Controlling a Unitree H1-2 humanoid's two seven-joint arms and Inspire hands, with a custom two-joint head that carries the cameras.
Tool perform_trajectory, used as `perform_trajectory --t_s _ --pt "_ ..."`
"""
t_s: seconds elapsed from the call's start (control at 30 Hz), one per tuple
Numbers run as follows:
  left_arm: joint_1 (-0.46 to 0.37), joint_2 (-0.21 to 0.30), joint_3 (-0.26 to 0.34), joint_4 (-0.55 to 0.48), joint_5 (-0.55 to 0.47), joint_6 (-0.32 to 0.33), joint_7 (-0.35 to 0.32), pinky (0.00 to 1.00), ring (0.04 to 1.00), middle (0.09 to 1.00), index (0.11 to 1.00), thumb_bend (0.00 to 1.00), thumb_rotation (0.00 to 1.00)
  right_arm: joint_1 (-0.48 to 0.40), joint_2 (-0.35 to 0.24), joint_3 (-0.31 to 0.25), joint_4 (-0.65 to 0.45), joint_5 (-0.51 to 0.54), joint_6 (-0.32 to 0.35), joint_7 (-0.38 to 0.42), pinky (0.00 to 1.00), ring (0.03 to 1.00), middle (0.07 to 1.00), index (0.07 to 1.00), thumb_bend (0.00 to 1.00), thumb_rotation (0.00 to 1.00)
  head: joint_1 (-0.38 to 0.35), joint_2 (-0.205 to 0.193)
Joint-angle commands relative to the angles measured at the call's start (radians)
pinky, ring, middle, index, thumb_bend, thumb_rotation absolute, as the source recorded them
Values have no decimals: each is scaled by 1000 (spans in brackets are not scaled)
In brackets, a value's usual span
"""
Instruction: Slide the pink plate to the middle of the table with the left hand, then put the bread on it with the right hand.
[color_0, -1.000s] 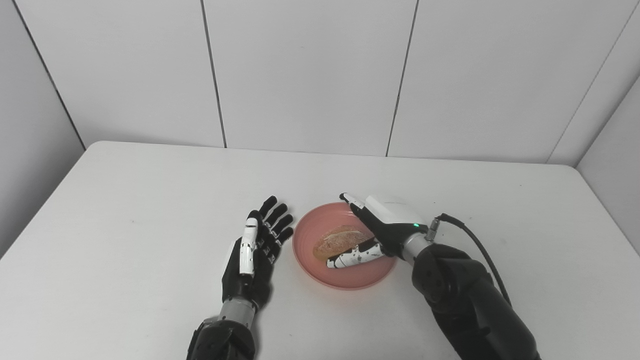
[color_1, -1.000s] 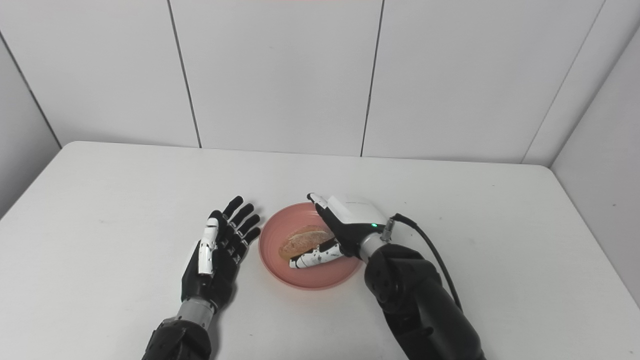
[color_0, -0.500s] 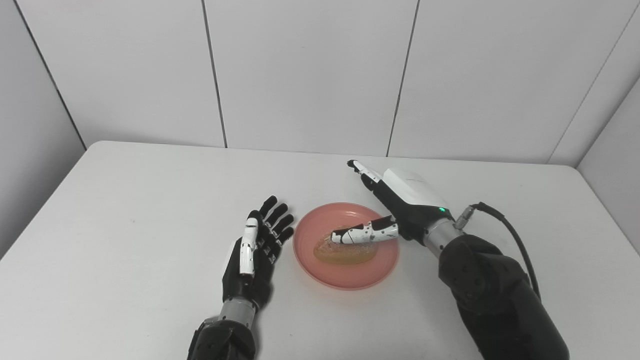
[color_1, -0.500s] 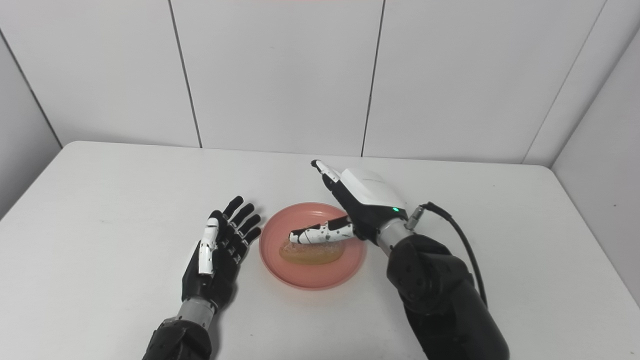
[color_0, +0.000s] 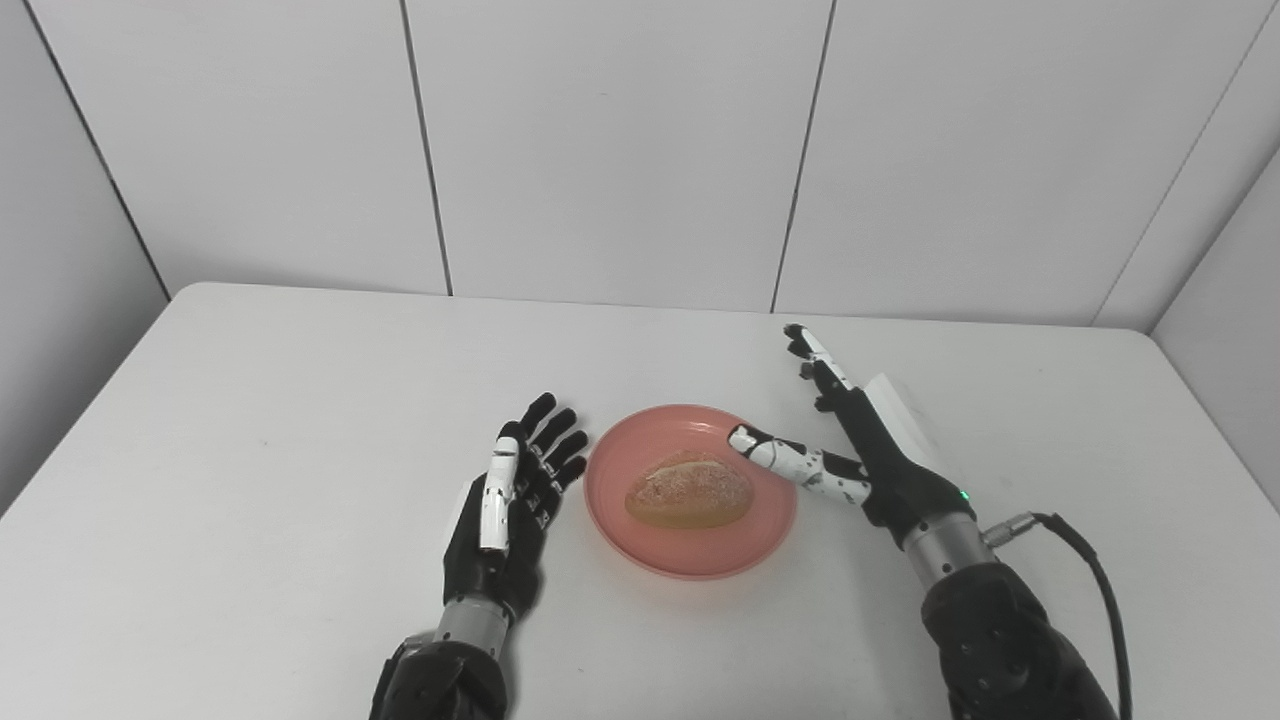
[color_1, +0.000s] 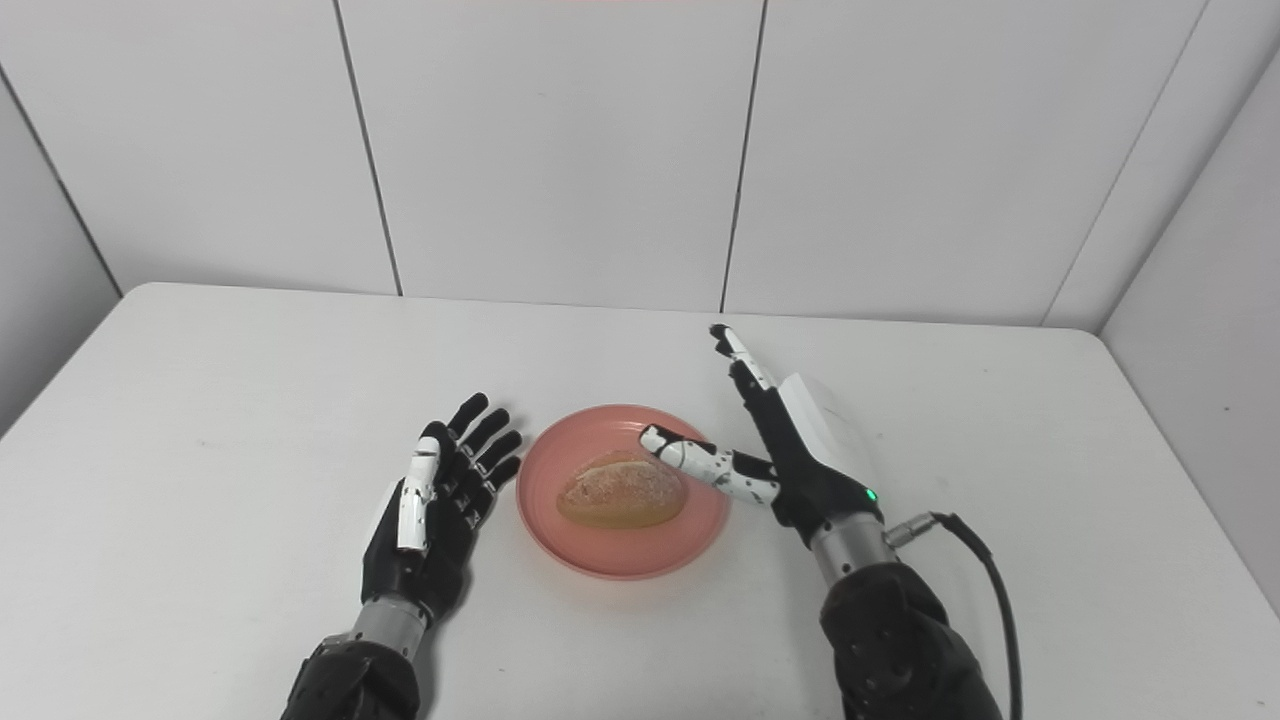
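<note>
Left eye view. We are looking down at a white worktop (color_0: 250, 420) carrying a pink plate (color_0: 690, 555) near its middle. A bread roll (color_0: 688, 490) is lying on the plate, its long axis running left to right across the picture. Our left robot hand (color_0: 505, 495) is resting just beside the plate's left rim, palm up, fingers spread, holding nothing. Our right robot hand (color_0: 865, 440) is standing edge-on at the plate's right side, fingers extended and apart, empty; its thumb is reaching over the right rim and pointing at the roll without touching it. The roll is lying to the left of the right robot hand and to the right of the left one, between the two.

Right eye view. We are seeing the same layout: the plate (color_1: 620, 560) carrying the roll (color_1: 621, 490), the left robot hand (color_1: 435, 500) open beside the rim, the right robot hand (color_1: 795, 445) open and clear of the bread.

We are judging both task steps complete, since the plate is sitting centrally and the roll is lying on it. Any coming move is turning on clearance: the right thumb is the part nearest the roll, so a withdrawal to the right, away from the plate, is carrying the least risk of nudging it.
</note>
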Motion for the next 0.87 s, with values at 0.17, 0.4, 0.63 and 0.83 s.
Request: perform_trajectory --t_s 0.17,0.4,0.63,0.83 --pt "33 9 -14 -49 65 -28 9 918 904 919 910 402 1000 59 28 -54 -6 101 -116 -135 870 925 947 950 681 1000 -3 -1" --pt "54 22 -25 -73 116 -63 8 943 943 961 942 400 1000 121 71 -85 47 207 -167 -201 864 936 961 970 638 1000 5 -3" --pt "73 28 -29 -62 143 -120 3 985 979 992 976 401 1000 161 93 -89 92 305 -210 -214 805 930 965 971 593 1000 5 -7" --pt "76 34 -32 -40 146 -152 0 1000 996 1000 988 386 1000 168 121 -102 136 378 -256 -234 875 930 951 955 487 1000 10 -13"
